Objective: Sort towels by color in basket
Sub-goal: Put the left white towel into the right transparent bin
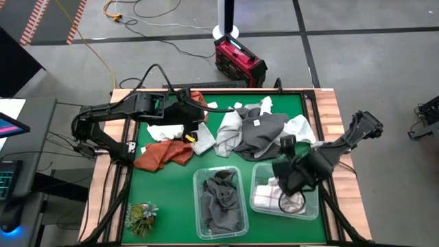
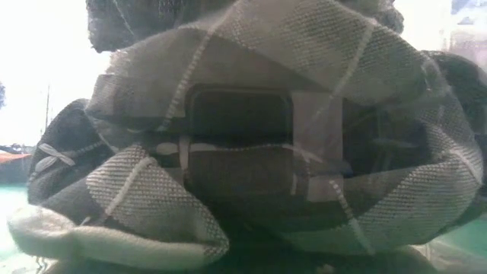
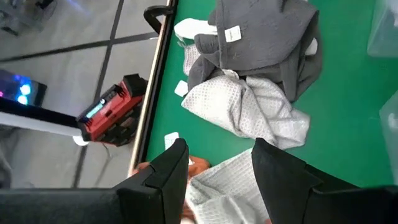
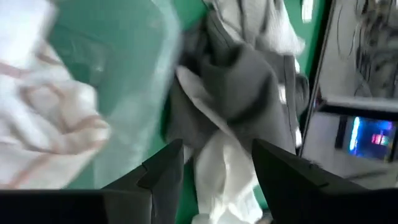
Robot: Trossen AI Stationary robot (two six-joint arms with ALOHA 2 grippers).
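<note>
Risking a mixed bin: the unsorted towel pile (image 1: 257,130) lies at twelve o'clock, tangled. My right gripper (image 1: 293,180), released, hovers over the white-towel bin (image 1: 255,180); my left gripper (image 3: 217,163) gapes over a light grey towel (image 3: 245,109).

Soft waffle-weave cloth is shown in the towels (image 1: 257,130), clear glossy plastic in the bins (image 1: 220,204), matt green felt and a wood rim on the desk (image 1: 319,106).
</note>
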